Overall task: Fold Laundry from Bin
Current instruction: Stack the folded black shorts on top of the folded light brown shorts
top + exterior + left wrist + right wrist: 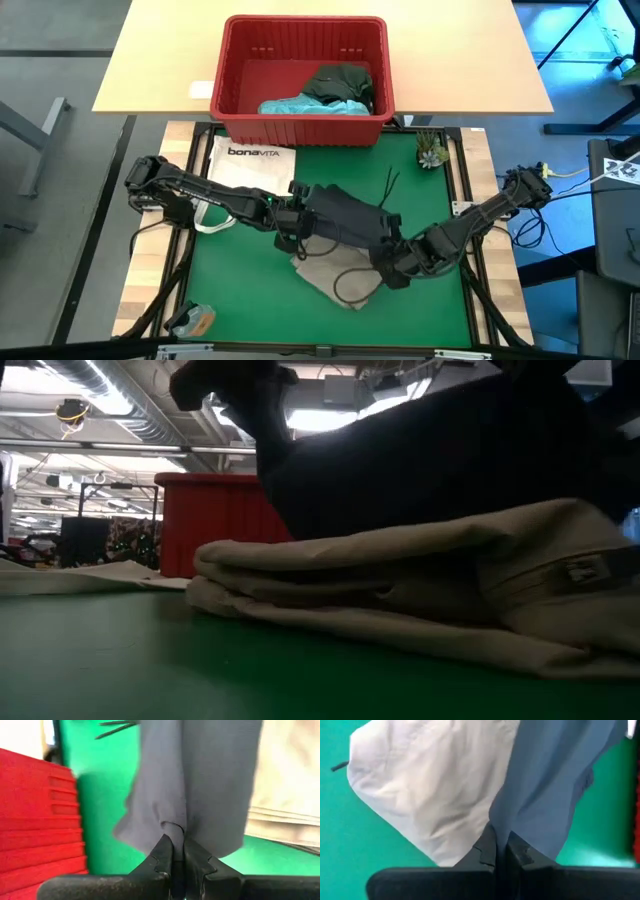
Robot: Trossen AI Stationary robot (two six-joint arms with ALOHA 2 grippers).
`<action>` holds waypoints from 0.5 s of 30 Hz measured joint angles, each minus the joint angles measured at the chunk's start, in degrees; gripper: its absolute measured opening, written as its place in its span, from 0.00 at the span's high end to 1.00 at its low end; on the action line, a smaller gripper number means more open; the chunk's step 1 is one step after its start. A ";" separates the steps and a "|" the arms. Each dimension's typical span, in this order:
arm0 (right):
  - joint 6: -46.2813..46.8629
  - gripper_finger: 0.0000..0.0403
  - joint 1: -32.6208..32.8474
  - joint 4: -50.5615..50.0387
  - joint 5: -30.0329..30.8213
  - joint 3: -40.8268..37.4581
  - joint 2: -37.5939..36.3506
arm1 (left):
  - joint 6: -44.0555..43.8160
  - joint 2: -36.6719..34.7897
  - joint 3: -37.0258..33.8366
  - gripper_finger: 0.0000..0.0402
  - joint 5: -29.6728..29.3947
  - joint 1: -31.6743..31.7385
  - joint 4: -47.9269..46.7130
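I've got both grippers pinching the grey garment (345, 215) mid-surface: left gripper (179, 851) and right gripper (501, 851) each clamped on an edge. It hangs over the folded khaki garment (330, 270). Bin (303, 125) sits at the far edge.

The bin (303, 75) stands at the far edge of the worktop (440, 280), with two garments (328, 92) inside it. Before the bin to the left lies the tote bag (245, 170). At mid-worktop the drawstring garment (345, 215) hangs over the folded garment (330, 275), between left end effector (292, 232) and right end effector (388, 262)
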 joint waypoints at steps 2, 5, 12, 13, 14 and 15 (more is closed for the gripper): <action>-0.06 0.99 0.24 0.02 2.09 0.00 0.00 | 0.26 -0.01 0.00 0.97 -2.84 -0.49 0.65; 0.16 0.99 -0.02 -3.03 5.44 0.64 -0.54 | 0.66 0.00 0.00 0.97 -4.71 -0.20 1.63; 2.74 0.99 -0.68 -11.15 11.73 6.07 -0.66 | 5.34 -0.97 0.02 0.97 -9.11 1.40 8.13; 2.84 0.99 -0.66 -11.81 11.42 6.93 -0.64 | 6.03 -1.53 0.14 0.97 -9.17 1.52 8.57; 2.85 0.99 -0.60 -12.39 11.00 7.67 -0.63 | 6.31 -1.81 0.22 0.97 -9.16 1.52 8.39; 2.89 0.99 -0.47 -12.58 10.68 8.34 -0.63 | 6.37 -1.91 0.61 0.97 -9.22 1.52 8.19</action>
